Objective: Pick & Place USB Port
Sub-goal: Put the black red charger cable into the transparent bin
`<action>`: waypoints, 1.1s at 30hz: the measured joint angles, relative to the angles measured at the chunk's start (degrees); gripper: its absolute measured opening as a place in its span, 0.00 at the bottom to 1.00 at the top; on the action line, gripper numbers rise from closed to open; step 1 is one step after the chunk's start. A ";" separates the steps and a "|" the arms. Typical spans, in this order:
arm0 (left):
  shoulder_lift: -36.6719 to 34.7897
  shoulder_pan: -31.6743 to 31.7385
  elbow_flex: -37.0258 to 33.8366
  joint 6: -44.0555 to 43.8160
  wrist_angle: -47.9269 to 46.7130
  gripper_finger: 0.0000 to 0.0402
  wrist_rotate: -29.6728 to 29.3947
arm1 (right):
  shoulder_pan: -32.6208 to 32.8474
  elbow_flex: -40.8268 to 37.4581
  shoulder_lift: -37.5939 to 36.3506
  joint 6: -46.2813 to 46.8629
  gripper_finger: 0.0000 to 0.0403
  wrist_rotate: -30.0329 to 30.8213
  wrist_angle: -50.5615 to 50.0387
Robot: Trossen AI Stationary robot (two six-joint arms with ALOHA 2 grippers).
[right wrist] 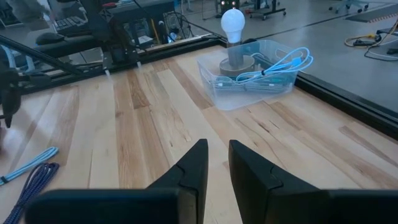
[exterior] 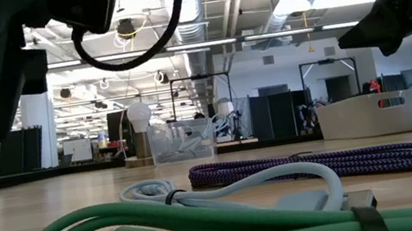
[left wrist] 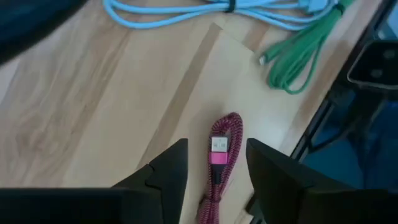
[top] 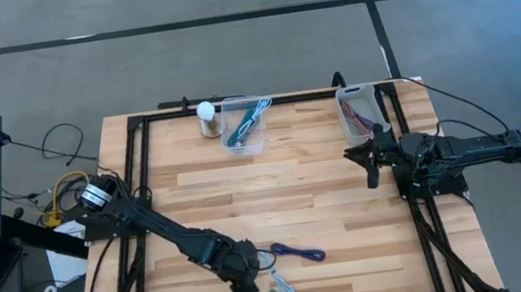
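left hand [left wrist: 214,171] open, straddling magenta cable [left wrist: 219,163] on table [left wrist: 99,124]

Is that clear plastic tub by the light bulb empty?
No. The clear plastic tub holds coiled light-blue cables, beside the white bulb.

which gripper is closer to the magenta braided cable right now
Left. The left gripper hangs open directly over the magenta braided cable, its plug showing between the fingers. The right gripper waits far across the table near the white bin.
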 joint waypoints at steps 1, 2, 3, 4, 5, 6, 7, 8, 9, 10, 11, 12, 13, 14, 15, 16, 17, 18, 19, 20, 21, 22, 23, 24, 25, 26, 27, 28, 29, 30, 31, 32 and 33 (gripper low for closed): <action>0.01 -0.02 0.00 -1.04 -0.05 0.42 -0.16 | 0.00 0.00 0.00 0.00 0.14 0.00 0.01; 0.02 -0.17 0.00 -2.07 -0.07 0.43 -0.20 | 0.00 0.00 0.00 0.00 0.14 0.00 -0.01; 0.14 -0.36 0.00 -3.02 -0.01 0.44 -0.40 | 0.01 0.00 0.00 0.00 0.14 0.00 -0.06; 0.30 -0.54 0.00 -3.70 0.07 0.44 -0.38 | 0.01 0.00 -0.01 0.00 0.14 -0.04 -0.24; 0.69 -0.88 0.00 -4.23 0.01 0.45 -0.39 | 0.00 0.00 0.00 0.00 0.14 -0.05 -0.56; 1.28 -1.23 0.00 -4.87 0.08 0.46 -0.36 | 0.02 0.00 -0.02 0.00 0.14 -0.11 -1.03; 2.00 -1.61 0.00 -5.14 0.04 0.46 -0.33 | 0.05 0.00 -0.02 0.00 0.14 -0.15 -1.58; 2.72 -2.01 0.00 -5.25 0.03 0.47 -0.03 | 0.06 0.00 0.00 0.00 0.14 -0.16 -2.11; 3.48 -2.37 0.00 -5.27 0.32 0.47 0.65 | 0.06 0.00 0.00 0.00 0.14 -0.17 -2.59; 4.31 -2.69 0.00 -5.30 0.84 0.47 1.36 | 0.06 0.00 0.00 0.02 0.14 -0.17 -2.98; 5.22 -2.86 0.00 -5.30 1.56 0.47 2.59 | 0.06 0.00 -0.02 0.00 0.14 -0.17 -3.21; 6.11 -2.94 0.00 -5.30 2.13 0.47 3.94 | 0.06 0.00 0.00 0.02 0.14 -0.17 -3.24; 6.96 -2.97 0.00 -5.30 2.83 0.47 5.34 | 0.06 0.00 -0.01 0.01 0.14 -0.17 -3.20; 7.66 -2.95 0.00 -5.30 3.89 0.47 6.64 | 0.06 0.00 -0.02 0.00 0.14 -0.17 -3.20; 8.25 -2.98 0.00 -5.30 4.99 0.47 7.29 | 0.06 0.00 -0.01 0.01 0.14 -0.17 -3.20; 8.73 -3.10 0.08 -5.32 5.55 0.47 7.65 | 0.06 0.00 0.00 0.02 0.14 -0.17 -3.20; 9.04 -3.17 0.09 -5.34 5.89 0.47 7.78 | 0.06 0.00 -0.01 0.02 0.14 -0.17 -3.18; 9.38 -3.19 0.15 -5.34 6.01 0.47 7.78 | 0.06 0.00 -0.01 0.02 0.14 -0.17 -3.16; 9.76 -3.19 0.19 -5.33 6.03 0.47 7.79 | 0.06 0.00 0.00 0.02 0.14 -0.17 -3.16; 9.98 -3.19 0.20 -5.25 6.11 0.47 7.88 | 0.06 0.00 0.00 0.02 0.14 -0.17 -3.16; 10.05 -3.19 0.20 -4.95 6.21 0.46 7.98 | 0.06 0.00 0.00 0.00 0.14 -0.17 -3.16; 10.06 -3.19 0.20 -4.41 6.31 0.46 8.00 | 0.06 0.00 0.00 0.02 0.14 -0.17 -3.16; 10.03 -3.19 0.19 -3.56 6.42 0.45 8.00 | 0.06 0.00 0.00 0.02 0.14 -0.17 -3.14; 9.78 -3.21 0.17 -2.84 6.44 0.44 7.98 | 0.06 0.00 0.00 0.02 0.14 -0.17 -3.14; 9.64 -3.21 0.16 -1.99 6.44 0.42 8.00 | 0.06 0.00 -0.01 0.02 0.14 -0.17 -3.11; 9.39 -3.22 0.10 -1.49 6.46 0.41 7.94 | 0.06 0.00 0.00 0.02 0.14 -0.17 -3.11; 9.22 -3.25 0.05 -0.75 6.48 0.38 7.78 | 0.06 0.00 0.00 0.01 0.14 -0.17 -3.09; 9.15 -3.30 0.01 -0.49 6.59 0.35 7.59 | 0.06 0.00 0.00 0.02 0.14 -0.17 -3.06; 9.08 -3.30 -0.01 -0.37 6.68 0.32 7.54 | 0.06 0.00 0.00 0.02 0.14 -0.17 -3.03; 9.07 -3.30 -0.04 -0.31 6.85 0.29 7.55 | 0.06 0.00 -0.02 0.02 0.14 -0.17 -3.03; 9.07 -3.30 -0.04 -0.31 7.05 0.26 7.64 | 0.06 0.00 -0.01 0.00 0.14 -0.17 -3.02; 9.09 -3.29 -0.07 -0.27 7.34 0.22 7.77 | 0.06 0.00 0.00 0.00 0.14 -0.17 -3.03; 9.09 -3.21 -0.07 -0.25 7.64 0.19 7.97 | 0.06 0.00 -0.01 0.02 0.14 -0.17 -3.03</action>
